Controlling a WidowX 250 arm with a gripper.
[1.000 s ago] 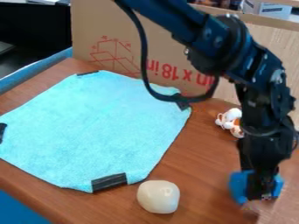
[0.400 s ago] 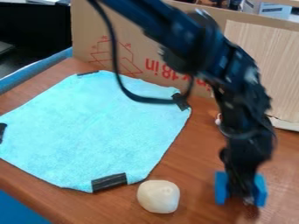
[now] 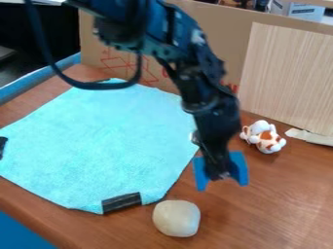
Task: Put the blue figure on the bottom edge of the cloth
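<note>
Brown desk (image 3: pixel 280 209) sits under the claw (image 3: pixel 219 174), which pinches the blue figure (image 3: pixel 240 168) just right of the cloth (image 3: pixel 98 141), ready to be carried over its bottom edge, lowered and let go.

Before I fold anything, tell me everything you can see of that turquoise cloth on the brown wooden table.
The turquoise cloth looks soft and fuzzy, like microfiber or terry. It lies spread out, mostly flat, on the brown wooden table, with blunted corners. A black strip sits across its near corner; another black piece shows at the left, cut off by the picture's edge. The black robot arm hides part of its right side. The rounded whitish object doesn't touch it.
</note>
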